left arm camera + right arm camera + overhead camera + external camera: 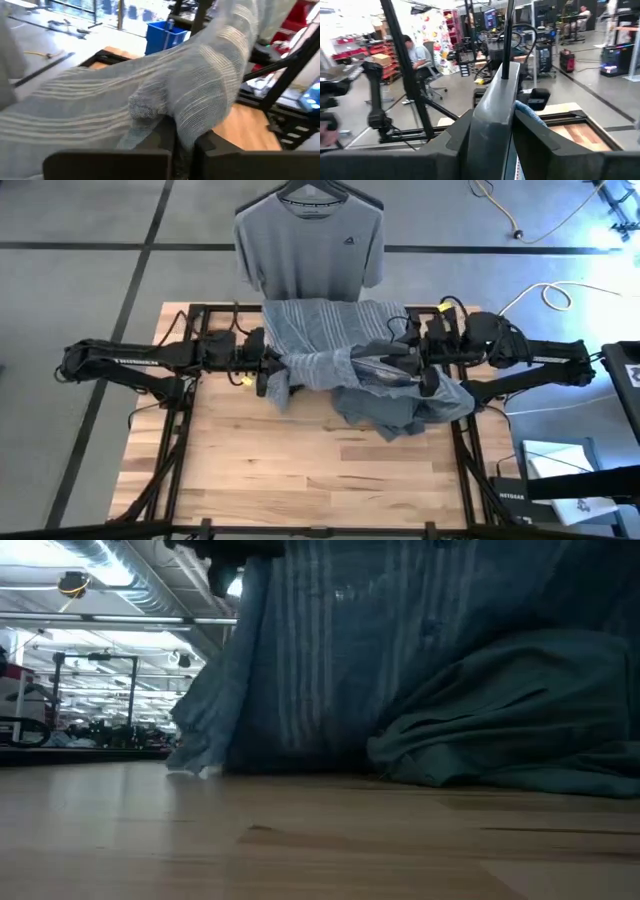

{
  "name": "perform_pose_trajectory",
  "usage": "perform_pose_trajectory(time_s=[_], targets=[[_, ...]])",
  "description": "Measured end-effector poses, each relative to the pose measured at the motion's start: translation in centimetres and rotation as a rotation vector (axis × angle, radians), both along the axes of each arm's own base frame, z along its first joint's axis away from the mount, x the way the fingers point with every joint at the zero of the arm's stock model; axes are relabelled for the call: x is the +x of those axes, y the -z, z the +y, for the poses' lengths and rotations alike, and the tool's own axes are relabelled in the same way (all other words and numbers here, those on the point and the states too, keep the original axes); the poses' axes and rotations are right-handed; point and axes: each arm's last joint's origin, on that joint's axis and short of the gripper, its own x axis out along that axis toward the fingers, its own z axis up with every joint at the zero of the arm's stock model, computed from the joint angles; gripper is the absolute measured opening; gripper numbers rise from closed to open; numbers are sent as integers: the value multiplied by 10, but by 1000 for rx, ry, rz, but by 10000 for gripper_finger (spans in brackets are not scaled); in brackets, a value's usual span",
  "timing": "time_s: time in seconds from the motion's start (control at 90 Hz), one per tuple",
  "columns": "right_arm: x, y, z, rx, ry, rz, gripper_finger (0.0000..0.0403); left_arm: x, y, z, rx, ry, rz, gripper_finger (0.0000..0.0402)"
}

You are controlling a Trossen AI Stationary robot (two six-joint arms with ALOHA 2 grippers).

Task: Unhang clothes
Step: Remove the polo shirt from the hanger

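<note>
The striped shirt is draped across the rear middle of the tabletop, with its lower part heaped toward the right. It is flanked by the left end effector at its left edge and the right end effector on its right part. Behind the tabletop, the T-shirt is hung on a hanger.

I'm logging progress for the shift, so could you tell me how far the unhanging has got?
Not yet halfway. The striped shirt is still on its hanger, bunched on the table, with the left gripper pinching its fabric and the right gripper at its other side. The grey T-shirt hangs on its hanger, untouched.
</note>
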Motion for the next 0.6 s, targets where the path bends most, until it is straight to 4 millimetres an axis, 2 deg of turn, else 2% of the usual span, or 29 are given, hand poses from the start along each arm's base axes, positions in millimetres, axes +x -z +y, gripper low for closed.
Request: perform_pose_trajectory(time_s=[0.244, 0.356, 0.489, 0.6], targets=[[-36, -13, -3, -2, 48, -91, 106, -28, -5, 1, -5, -63, 69, 0], [-47, -16, -3, -1, 47, -114, 106, -34, -4, 1, -5, -87, 90, 0], [-49, -16, -2, -2, 17, -110, 106, -34, -3, 1, -13, -92, 99, 0], [-41, -13, -1, -5, -19, -88, 106, -30, -6, 1, -62, -80, 49, 1]])
